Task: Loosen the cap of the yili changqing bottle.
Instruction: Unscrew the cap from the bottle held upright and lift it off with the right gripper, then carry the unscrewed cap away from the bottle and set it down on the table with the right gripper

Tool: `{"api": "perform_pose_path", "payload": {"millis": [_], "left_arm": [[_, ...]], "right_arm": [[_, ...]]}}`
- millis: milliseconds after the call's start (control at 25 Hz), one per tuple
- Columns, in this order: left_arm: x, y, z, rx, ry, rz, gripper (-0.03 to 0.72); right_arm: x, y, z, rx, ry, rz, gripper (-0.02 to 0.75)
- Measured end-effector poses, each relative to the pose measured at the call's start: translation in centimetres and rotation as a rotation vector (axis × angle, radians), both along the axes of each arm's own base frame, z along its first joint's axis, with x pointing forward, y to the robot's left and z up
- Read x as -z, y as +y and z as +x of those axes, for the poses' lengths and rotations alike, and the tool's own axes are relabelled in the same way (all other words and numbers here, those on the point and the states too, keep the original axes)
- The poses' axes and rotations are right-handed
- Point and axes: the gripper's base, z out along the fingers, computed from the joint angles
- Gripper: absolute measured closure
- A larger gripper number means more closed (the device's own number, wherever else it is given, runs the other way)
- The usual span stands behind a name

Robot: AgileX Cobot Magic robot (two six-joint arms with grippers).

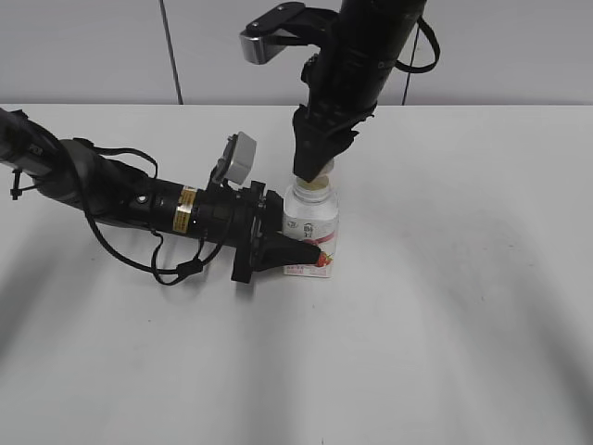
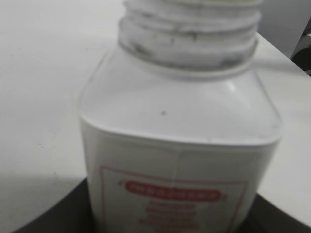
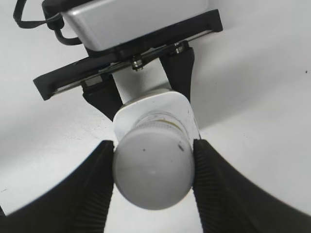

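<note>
Landmark: the yili changqing bottle (image 1: 311, 232), standing upright on the white table (image 1: 463, 324).

Left gripper (image 1: 295, 252) comes in low from the bottle's left side; both fingers clamp the lower body, one on each side. Judged purpose: hold the bottle against rotation, with the neck left clear above the grip.

Right gripper (image 3: 153, 167) descends from directly above the bottle. Its ribbed fingers (image 3: 99, 184) press the cap (image 3: 153, 170) on two opposite sides, closed on it. Grip from above puts the wrist axis roughly in line with the neck, so a wrist roll should serve as the unscrewing turn.

Cap: round, white, flat top with a small dark speck. It sits above the neck; exposed threads (image 2: 189, 36) show below it in the left wrist view, greyish grime in the grooves. Whether it is already partly backed off, cannot tell.

Bottle: white, squarish, rounded shoulders; pink-red label with strawberry picture near its base.
</note>
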Motion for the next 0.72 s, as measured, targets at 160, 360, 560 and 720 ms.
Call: {"api": "perform_pose_path", "payload": {"millis": [160, 360, 560, 720], "left_arm": [[0.0, 0.0, 0.0, 0.000, 0.000, 0.000, 0.312], [0.0, 0.0, 0.0, 0.000, 0.000, 0.000, 0.312], [0.0, 0.0, 0.0, -0.001, 0.000, 0.001, 0.312], [0.0, 0.0, 0.0, -0.001, 0.000, 0.001, 0.312]], "right_arm": [[0.1, -0.4, 0.2, 0.069, -0.003, -0.046, 0.349], [-0.2, -1.9, 1.0, 0.216, 0.006, -0.071, 0.349], [-1.0, -5.4, 2.6, 0.450, 0.041, -0.047, 0.349], [-0.2, -8.4, 3.9, 0.622, 0.047, -0.024, 0.349]]}}
